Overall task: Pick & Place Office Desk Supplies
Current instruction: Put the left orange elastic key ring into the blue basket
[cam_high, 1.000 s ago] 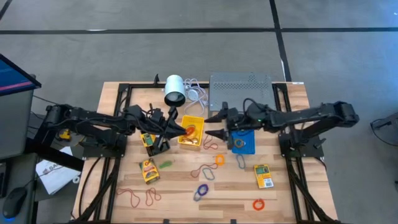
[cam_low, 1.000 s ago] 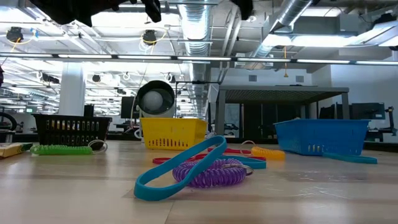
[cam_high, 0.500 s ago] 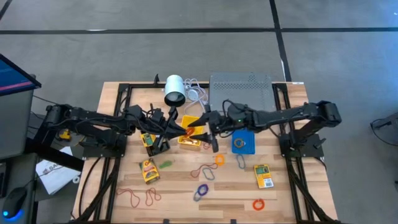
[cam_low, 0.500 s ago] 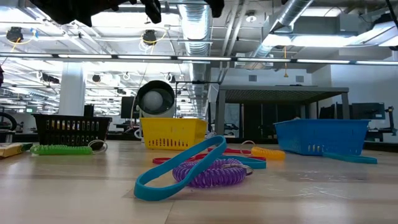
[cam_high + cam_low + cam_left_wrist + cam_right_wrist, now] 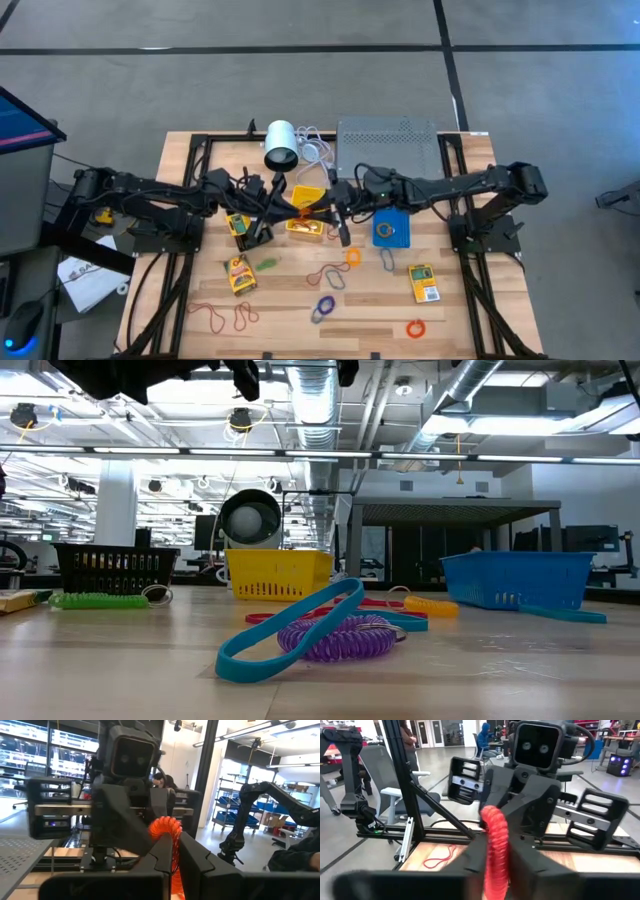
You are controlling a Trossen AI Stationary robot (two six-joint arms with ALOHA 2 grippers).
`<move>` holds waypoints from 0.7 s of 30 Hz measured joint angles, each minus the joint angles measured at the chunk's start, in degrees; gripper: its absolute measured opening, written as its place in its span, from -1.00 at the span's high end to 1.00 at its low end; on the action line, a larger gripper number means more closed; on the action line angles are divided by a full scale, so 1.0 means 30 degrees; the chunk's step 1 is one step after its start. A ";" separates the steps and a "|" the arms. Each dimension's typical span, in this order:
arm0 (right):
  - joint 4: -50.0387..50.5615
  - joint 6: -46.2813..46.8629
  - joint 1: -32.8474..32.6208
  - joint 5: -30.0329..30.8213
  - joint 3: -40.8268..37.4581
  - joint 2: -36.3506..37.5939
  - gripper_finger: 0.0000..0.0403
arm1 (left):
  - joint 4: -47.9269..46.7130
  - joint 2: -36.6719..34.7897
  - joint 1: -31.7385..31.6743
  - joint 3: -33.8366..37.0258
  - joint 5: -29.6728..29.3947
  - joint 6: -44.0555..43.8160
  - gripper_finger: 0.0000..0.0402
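Both arms meet nose to nose above the yellow bin [image 5: 306, 213], mid-table.

Left gripper [image 5: 176, 852]: jaws pressed together on a red-orange coiled band [image 5: 167, 831]. The coil stands up from between the fingertips.

Right gripper [image 5: 496, 851]: jaws closed in on the same coiled band [image 5: 495, 840], which runs straight down between its 2 fingers. So the band is pinched at both ends, slung between the 2 grippers, off the wood.

Handling, my guess: very light, soft, springy. It will stretch if the arms part and snap back if one lets go. Ribbed surface should grip well. Best hold is across the coil's thickness, near an end.

Other loops, such as the purple coil [image 5: 335, 639] and blue band [image 5: 290, 623], lie loose on the table [image 5: 470, 310].
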State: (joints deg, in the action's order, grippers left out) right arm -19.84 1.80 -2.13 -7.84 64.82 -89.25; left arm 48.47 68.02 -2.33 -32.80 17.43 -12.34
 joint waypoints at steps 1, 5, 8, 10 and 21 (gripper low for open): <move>0.0026 -0.0213 0.0000 -0.0002 0.0000 0.0000 0.89 | -0.0001 -0.0002 0.0000 0.0000 0.0007 0.0000 0.97; 0.0036 -0.0166 -0.0030 0.0058 0.0000 0.0022 0.91 | -0.0001 0.0000 0.0000 0.0000 0.0004 0.0000 0.97; 0.0120 -0.0254 -0.0036 0.0069 0.0000 0.0022 0.95 | 0.0027 -0.0005 0.0000 0.0000 0.0002 -0.0028 0.95; 0.0201 -0.0159 -0.0029 0.0082 0.0000 0.0022 0.95 | 0.0111 -0.0005 0.0000 0.0000 -0.0112 -0.0052 0.90; 0.0800 -0.0109 -0.0022 0.0137 -0.0015 0.0815 0.95 | 0.0180 -0.0096 0.0000 -0.0015 -0.0493 -0.0550 0.24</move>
State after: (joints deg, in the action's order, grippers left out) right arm -17.44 1.48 -2.20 -7.43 64.77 -86.81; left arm 49.01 67.74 -2.33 -32.84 15.94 -13.99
